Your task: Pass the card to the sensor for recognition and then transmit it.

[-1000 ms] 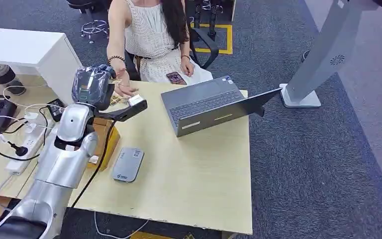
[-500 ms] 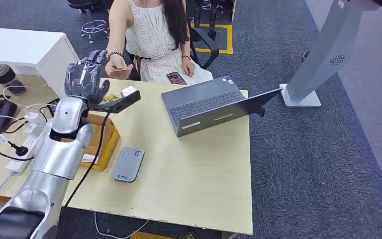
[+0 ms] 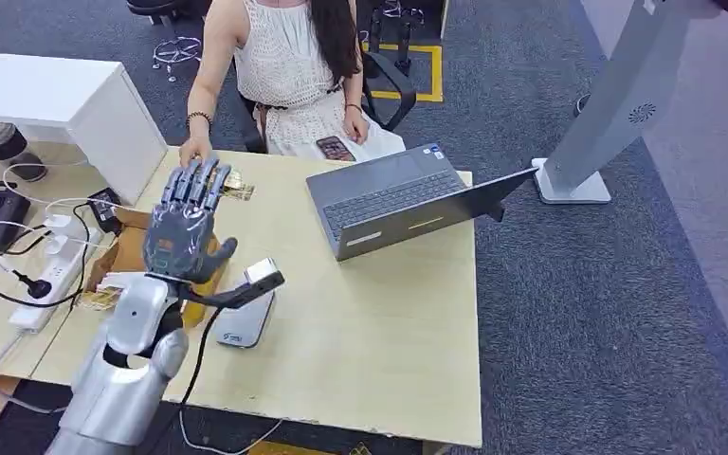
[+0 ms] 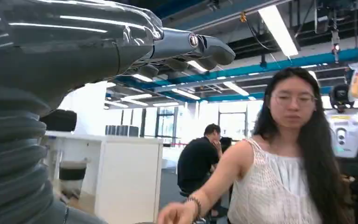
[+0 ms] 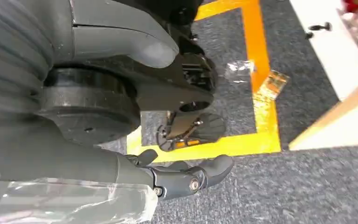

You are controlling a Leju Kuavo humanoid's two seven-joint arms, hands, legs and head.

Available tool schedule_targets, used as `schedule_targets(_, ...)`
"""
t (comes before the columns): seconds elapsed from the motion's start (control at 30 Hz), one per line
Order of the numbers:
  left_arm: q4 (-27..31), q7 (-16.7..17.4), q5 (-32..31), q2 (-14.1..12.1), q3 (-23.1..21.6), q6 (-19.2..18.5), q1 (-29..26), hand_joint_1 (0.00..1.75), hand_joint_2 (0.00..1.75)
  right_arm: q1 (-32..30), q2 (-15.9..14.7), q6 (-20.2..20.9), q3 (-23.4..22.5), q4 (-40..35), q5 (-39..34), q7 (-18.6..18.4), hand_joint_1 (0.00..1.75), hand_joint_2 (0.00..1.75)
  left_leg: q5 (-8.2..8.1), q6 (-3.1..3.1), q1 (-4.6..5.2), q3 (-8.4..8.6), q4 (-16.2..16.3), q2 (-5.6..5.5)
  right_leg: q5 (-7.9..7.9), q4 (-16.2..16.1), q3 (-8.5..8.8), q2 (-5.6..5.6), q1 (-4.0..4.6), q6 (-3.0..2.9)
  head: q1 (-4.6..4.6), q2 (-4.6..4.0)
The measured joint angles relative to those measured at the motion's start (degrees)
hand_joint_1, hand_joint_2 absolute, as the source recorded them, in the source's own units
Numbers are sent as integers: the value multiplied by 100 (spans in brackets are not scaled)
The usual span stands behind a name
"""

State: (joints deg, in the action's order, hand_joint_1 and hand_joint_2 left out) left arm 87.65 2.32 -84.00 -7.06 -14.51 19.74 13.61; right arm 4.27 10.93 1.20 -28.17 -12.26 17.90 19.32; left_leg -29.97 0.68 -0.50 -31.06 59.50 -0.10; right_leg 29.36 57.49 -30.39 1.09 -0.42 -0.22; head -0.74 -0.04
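Your card (image 3: 236, 188) lies flat at the far edge of the table (image 3: 370, 322), just beyond the left hand's fingertips and just beside the seated person's hand (image 3: 193, 150). Its long axis runs roughly across the table, tilted slightly, one end pointing toward the laptop (image 3: 389, 194). It looks like a small pale-gold cluster there, and you cannot tell from the head view whether it is one card or a few overlapping.

The left hand (image 3: 185, 227) hovers above the table with its fingers stretched out straight and side by side, pointing away from the robot toward the person (image 3: 284, 66). Its thumb sticks out to the side and it carries nothing. The forearm rises from the near edge of the table. The right hand (image 5: 186, 179) hangs down over the carpet by a yellow floor line, fingers loosely extended, thumb well apart from them, nothing in it.

You have one grey sensor (image 3: 243, 325) lying flat near the left wrist, partly hidden by the wrist camera. There is one laptop, opened with its screen raised, one cardboard box (image 3: 128, 251) under the left hand, and one power strip (image 3: 43, 289).
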Motion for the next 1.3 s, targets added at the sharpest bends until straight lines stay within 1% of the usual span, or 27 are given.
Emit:
schedule_targets(0.03, 214, -20, 20, -35, -28, 13, -288, 0, 175, -5, -7, 0, -48, 0, -53, 44, 0, 175, 0, 0, 0, -1, 0, 0, 0, 0, -2, 0, 0, 0, -4, 0)
schedule_targets(0.2, 945, -92, 343, -253, -24, 37, -1239, 0, 175, -55, -28, -7, -254, -4, -149, 203, 0, 175, 0, 0, -1, -2, -2, -1, 1, 0, -3, -3, 0, 0, -2, 0)
schedule_targets(0.33, 1195, -111, 439, -380, 110, -142, -1740, 0, 175, -114, -70, 92, -378, -13, -135, 194, 0, 175, 1, -1, -2, 0, -3, -2, 1, 0, -2, -6, 1, 0, -4, 0)
schedule_targets(0.43, 1206, -9, 407, -424, 297, -321, -1950, 0, 175, -170, -109, 105, -441, -24, -109, 153, 0, 175, 1, -1, -2, 0, -3, -3, 0, 0, -1, -6, 2, 0, -2, 0)
schedule_targets(0.6, 1123, 195, 275, -448, 594, -564, -2004, 0, 175, -206, -125, 127, -507, -35, 4, 122, 0, 175, 3, -3, -2, 0, -3, -8, 0, 0, 2, -13, 1, 0, -4, 0)
schedule_targets(0.77, 946, 254, 273, -461, 826, -728, -2002, 0, 175, -203, -125, 151, -524, -46, 96, 87, 0, 175, 3, -3, -2, 0, -3, -9, 0, 0, 2, -14, 1, 0, -4, 0)
schedule_targets(1.07, 596, 415, 282, -466, 1178, -839, -1836, 0, 175, -200, -125, 181, -568, -48, 203, 48, 0, 175, 3, -3, -2, 0, -3, -9, 0, 0, 2, -15, 1, 0, -2, 0)
schedule_targets(1.3, 303, 483, 374, -516, 1453, -837, -1704, 0, 175, -198, -125, 160, -579, -48, 308, -7, 0, 175, 4, -4, -4, 0, -3, -9, -1, 1, 2, -14, 2, -1, -4, 0)
